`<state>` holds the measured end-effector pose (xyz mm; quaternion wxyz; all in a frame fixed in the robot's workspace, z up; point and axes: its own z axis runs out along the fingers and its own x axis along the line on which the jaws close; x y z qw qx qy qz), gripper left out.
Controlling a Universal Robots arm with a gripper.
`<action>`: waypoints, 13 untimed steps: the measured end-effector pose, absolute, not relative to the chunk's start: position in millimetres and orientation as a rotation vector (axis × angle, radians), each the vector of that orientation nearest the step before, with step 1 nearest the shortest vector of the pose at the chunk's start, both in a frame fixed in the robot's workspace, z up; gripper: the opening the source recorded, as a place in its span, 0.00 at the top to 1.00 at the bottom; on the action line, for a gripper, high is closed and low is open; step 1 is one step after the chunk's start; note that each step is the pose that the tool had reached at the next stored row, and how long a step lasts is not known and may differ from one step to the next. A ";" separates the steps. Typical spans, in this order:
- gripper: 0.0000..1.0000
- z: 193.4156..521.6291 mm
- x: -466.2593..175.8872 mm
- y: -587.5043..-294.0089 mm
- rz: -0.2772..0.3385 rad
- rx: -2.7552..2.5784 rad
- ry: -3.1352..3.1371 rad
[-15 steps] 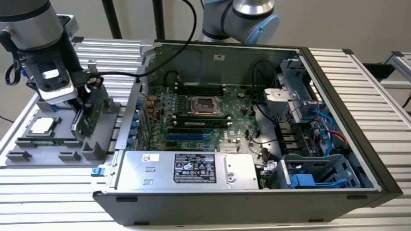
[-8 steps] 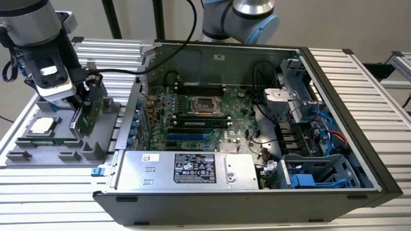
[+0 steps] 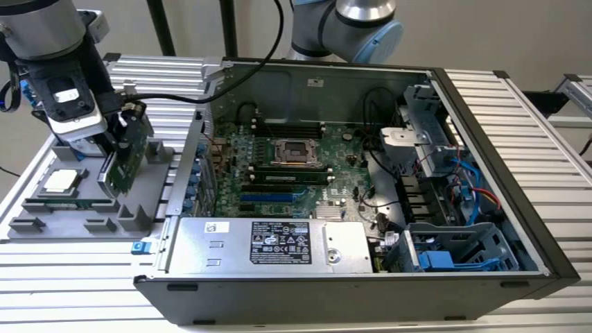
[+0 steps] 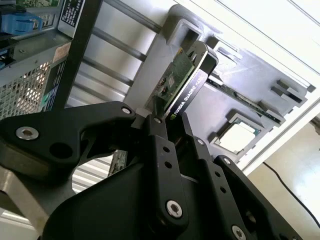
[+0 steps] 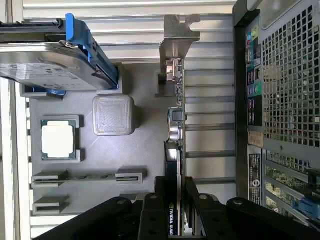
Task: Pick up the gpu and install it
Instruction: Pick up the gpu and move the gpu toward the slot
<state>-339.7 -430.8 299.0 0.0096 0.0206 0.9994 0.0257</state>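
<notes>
So the gripper was pinched shut on the gpu, clamped on both flat sides of the card near its upper edge; both wrist views showed that pretty clearly. The gpu stood on its long edge over the grey tray, with the silver bracket at one end, the black cooler on one face and green board on the other; honestly couldn't tell whether its lower edge was seated in the tray's slot or just clear of it.

In the exterior view the card was at the side of the tray nearest the computer case, and the arm came down on it from above.

Other stuff on the tray: a processor chip lay flat in a square pocket on the side of the tray away from the case; a thin memory stick lay in a slot just beside the chip; a hard drive in a blue frame sat toward the tray's end where the gpu's bracket pointed, well apart from the card.

The case was right beside the tray with its side panel off; the motherboard was showing inside, and a silver power supply filled the case's corner close to the tray; tray and case both sat on a ribbed metal desk.
</notes>
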 end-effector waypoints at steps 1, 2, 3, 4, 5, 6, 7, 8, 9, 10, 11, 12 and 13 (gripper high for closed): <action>1.00 299.9 -339.7 -430.8 0.080 0.064 3.121; 1.00 300.8 -339.7 -430.9 0.080 0.064 3.121; 1.00 301.6 -339.8 -430.9 0.080 0.064 3.121; 1.00 302.6 -339.7 -430.9 0.080 0.064 3.121; 1.00 303.5 -339.7 -430.9 0.080 0.064 3.121; 1.00 304.4 -339.7 -430.9 0.080 0.064 3.121; 1.00 305.3 -339.8 -430.8 0.080 0.064 3.121; 1.00 306.2 -339.8 -430.9 0.080 0.064 3.121; 1.00 307.1 -339.8 -430.8 0.080 0.064 3.121; 1.00 308.0 -339.7 -430.8 0.080 0.064 3.121; 1.00 308.9 -339.7 -430.9 0.080 0.064 3.121; 1.00 309.7 -339.8 -430.9 0.080 0.064 3.121; 1.00 310.6 -339.7 -430.8 0.080 0.064 3.121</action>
